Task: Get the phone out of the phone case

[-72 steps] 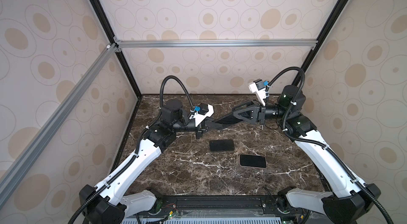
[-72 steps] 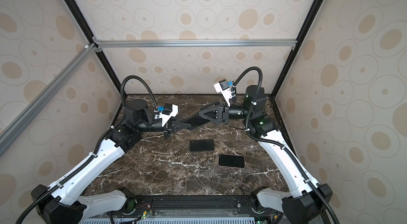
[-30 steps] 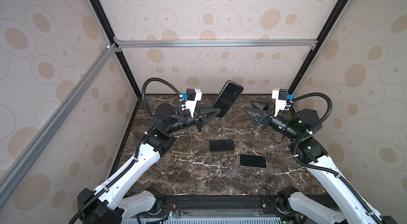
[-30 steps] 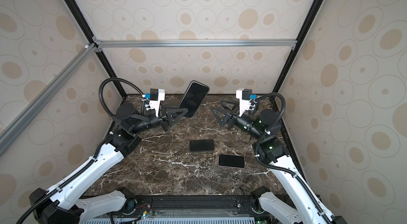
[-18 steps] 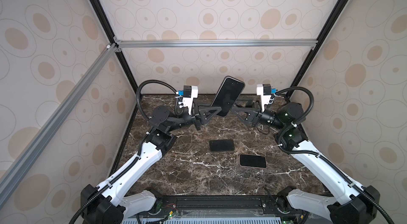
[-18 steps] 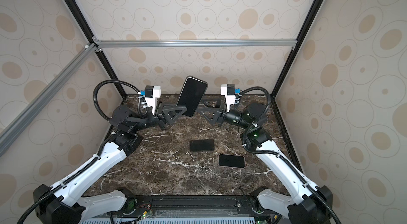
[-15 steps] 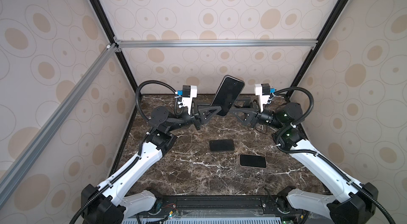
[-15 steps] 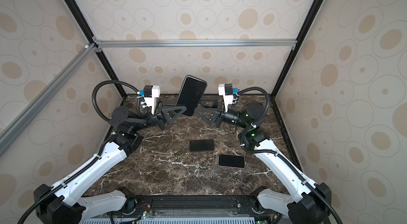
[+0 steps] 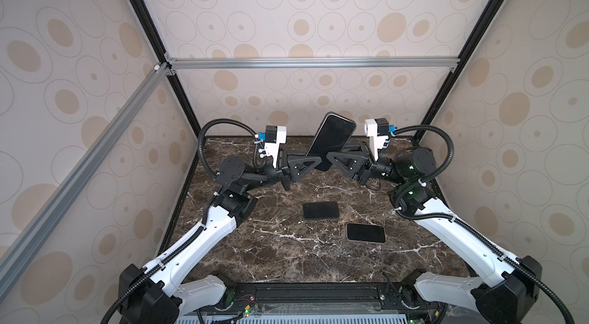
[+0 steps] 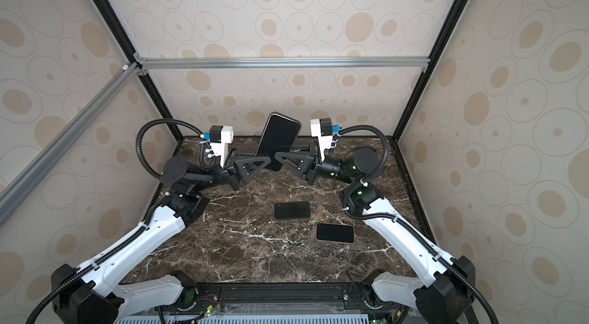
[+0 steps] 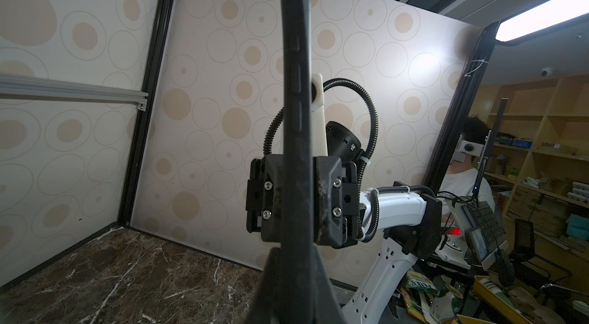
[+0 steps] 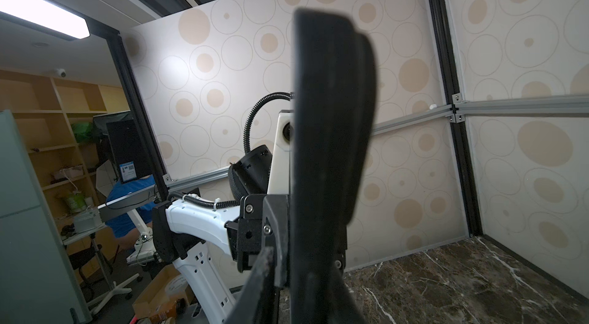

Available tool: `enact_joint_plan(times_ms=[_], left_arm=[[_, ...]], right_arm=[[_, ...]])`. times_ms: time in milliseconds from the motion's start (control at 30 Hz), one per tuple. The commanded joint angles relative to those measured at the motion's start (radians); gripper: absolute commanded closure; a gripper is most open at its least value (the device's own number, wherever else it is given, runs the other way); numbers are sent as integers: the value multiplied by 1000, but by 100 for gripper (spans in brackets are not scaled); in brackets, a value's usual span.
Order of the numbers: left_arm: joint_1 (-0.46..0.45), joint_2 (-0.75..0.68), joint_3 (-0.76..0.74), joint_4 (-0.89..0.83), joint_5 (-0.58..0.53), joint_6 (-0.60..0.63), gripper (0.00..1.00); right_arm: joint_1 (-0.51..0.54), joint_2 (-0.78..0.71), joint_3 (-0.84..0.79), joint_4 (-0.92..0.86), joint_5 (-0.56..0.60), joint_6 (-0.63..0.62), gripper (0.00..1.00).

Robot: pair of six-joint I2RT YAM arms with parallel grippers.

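Note:
A dark phone in its phone case (image 9: pixel 334 136) (image 10: pixel 279 136) is held tilted upright in the air above the back of the table. My left gripper (image 9: pixel 316 160) (image 10: pixel 267 159) is shut on its lower end from the left. From the right, my right gripper (image 9: pixel 330 158) (image 10: pixel 278 157) is closing on the same lower end. In the left wrist view the phone (image 11: pixel 296 99) stands edge-on with its side buttons showing, between my left fingers (image 11: pixel 274 287) and the right gripper's jaws behind. The right wrist view shows its dark edge (image 12: pixel 325 121). I cannot tell phone from case.
Two other dark phones lie flat on the marble table (image 9: pixel 255 252): one at the middle (image 9: pixel 320 210) (image 10: pixel 292 210), one with a light rim (image 9: pixel 366 232) (image 10: pixel 335 232) nearer the right front. Patterned walls and black frame posts enclose the back and sides.
My right gripper swung in from the right and is closing on the lower end of the raised phone. The left gripper kept its hold and rose.

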Motion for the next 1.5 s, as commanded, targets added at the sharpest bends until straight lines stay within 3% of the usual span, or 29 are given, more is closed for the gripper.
enact_joint_plan(times_ms=[0,133,300,400,633,867,967,1133,1467], left_arm=[[3,-10,17,113,-6,-28,93],[7,-12,30,123,21,-31,70],[19,-23,50,77,28,2,66],[20,-22,69,30,32,32,71],[28,-22,78,15,32,45,100],[33,-26,99,12,-6,28,100],[36,-21,106,6,-25,20,100],[35,-18,104,17,-46,3,100],[36,-25,77,56,-40,-21,100]], right_arm=[[9,-11,31,32,-24,13,86],[9,-38,25,-48,-7,-33,93],[7,-68,17,-157,-2,-104,96],[8,-71,17,-172,-12,-110,96],[8,-66,31,-208,-43,-139,93],[9,-65,18,-225,-94,-214,68],[19,-63,10,-242,-101,-257,63],[39,-55,16,-277,-113,-304,63],[53,-16,60,-302,-137,-304,72]])
